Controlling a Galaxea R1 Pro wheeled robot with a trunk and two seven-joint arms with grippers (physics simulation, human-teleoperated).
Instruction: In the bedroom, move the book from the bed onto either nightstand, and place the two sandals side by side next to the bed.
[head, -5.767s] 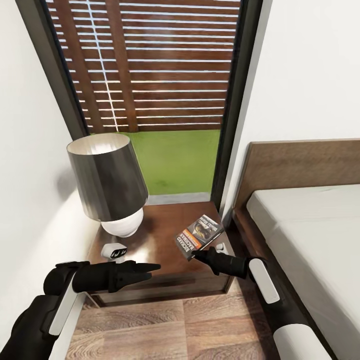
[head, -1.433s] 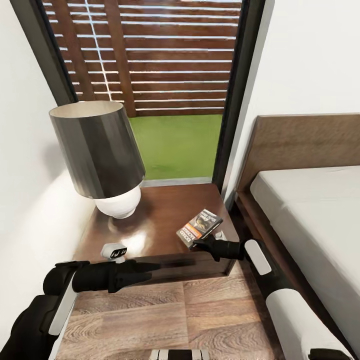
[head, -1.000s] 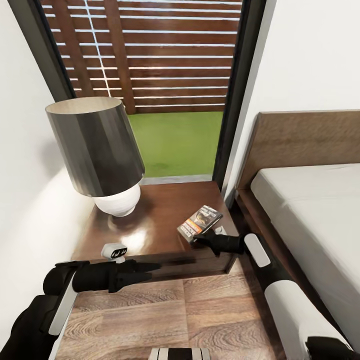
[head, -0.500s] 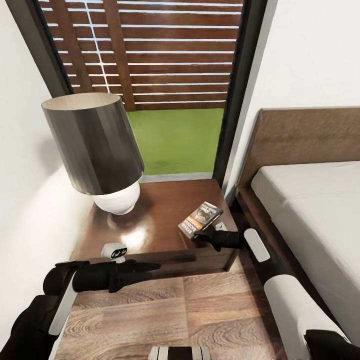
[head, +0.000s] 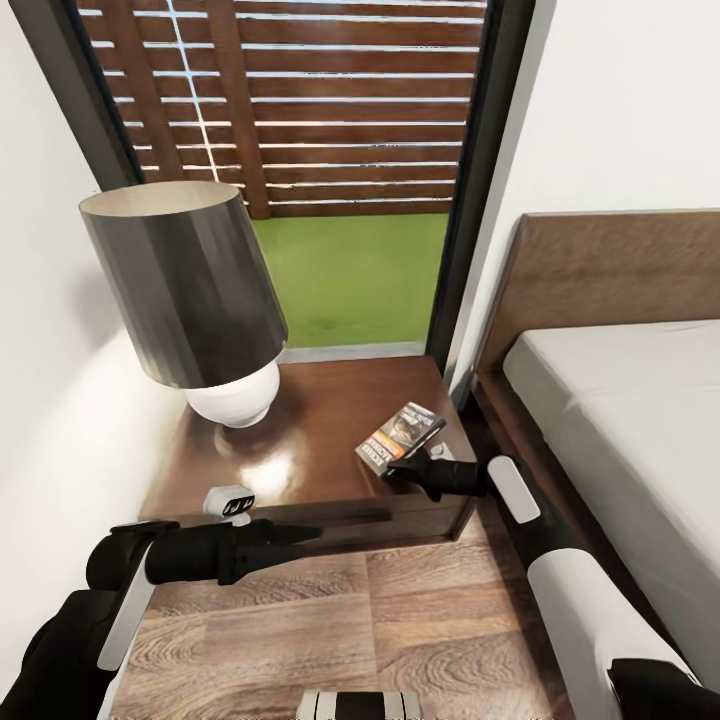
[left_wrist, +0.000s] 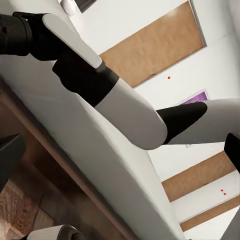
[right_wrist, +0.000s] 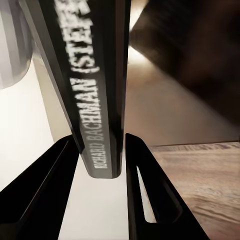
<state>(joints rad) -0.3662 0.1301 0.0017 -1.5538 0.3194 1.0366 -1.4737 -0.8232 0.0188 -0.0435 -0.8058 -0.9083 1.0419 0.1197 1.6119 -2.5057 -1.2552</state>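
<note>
Head view puts the book (head: 400, 437) over the nightstand (head: 320, 420) tabletop's near right corner, pinched at its spine edge by the right gripper (head: 400, 468). Thin, light and stiff, it likely pivots if gripped too near a corner. The left gripper (head: 300, 536) hovers, wide open and empty.

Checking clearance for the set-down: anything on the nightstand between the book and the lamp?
No. In the head view, bare dark wood of the nightstand lies between the book and the lamp.
</note>
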